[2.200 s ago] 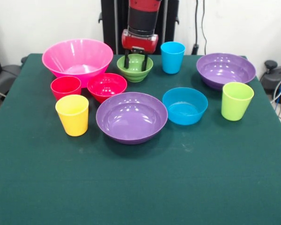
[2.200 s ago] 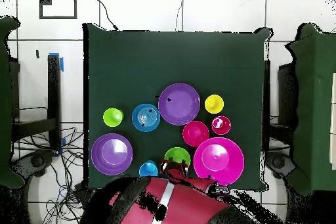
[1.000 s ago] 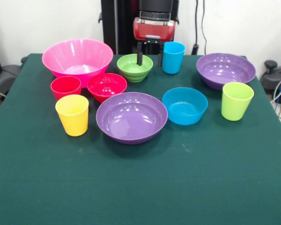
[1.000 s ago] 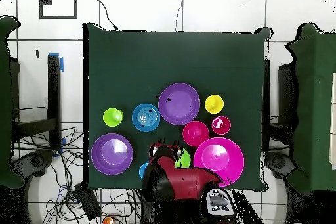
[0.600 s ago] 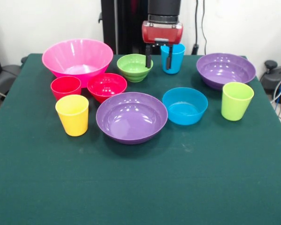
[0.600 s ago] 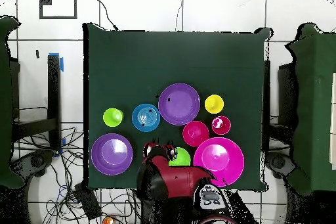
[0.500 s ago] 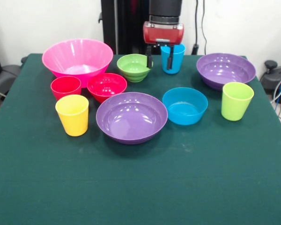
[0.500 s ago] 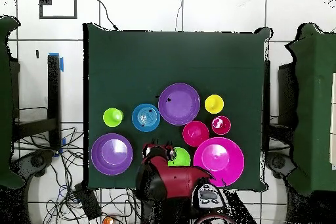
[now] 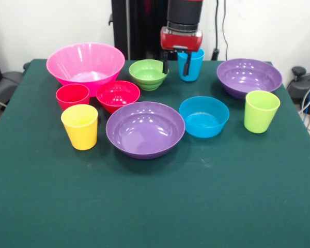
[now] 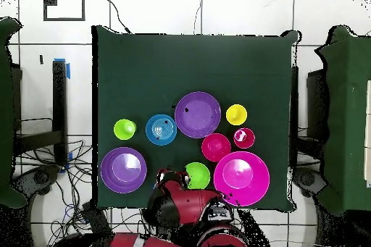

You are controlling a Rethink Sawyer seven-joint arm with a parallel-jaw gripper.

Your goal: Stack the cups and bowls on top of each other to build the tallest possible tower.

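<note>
All cups and bowls stand apart on the green table; nothing is stacked. My gripper is open at the far side, between the green bowl and the blue cup. One finger hangs by the green bowl's rim, and the other crosses the blue cup's near left wall. In the overhead view the arm hides the blue cup. The red bowl, red cup, yellow cup, middle purple bowl, blue bowl and lime cup sit nearer; the pink bowl and right purple bowl are also at the far side.
The pedestal stands behind the table's far edge. Cables lie on the floor beside the robot's base. The table's near half is bare green cloth.
My gripper has moved from over the green bowl sideways to the blue cup's left wall. The cups and bowls have not moved.
</note>
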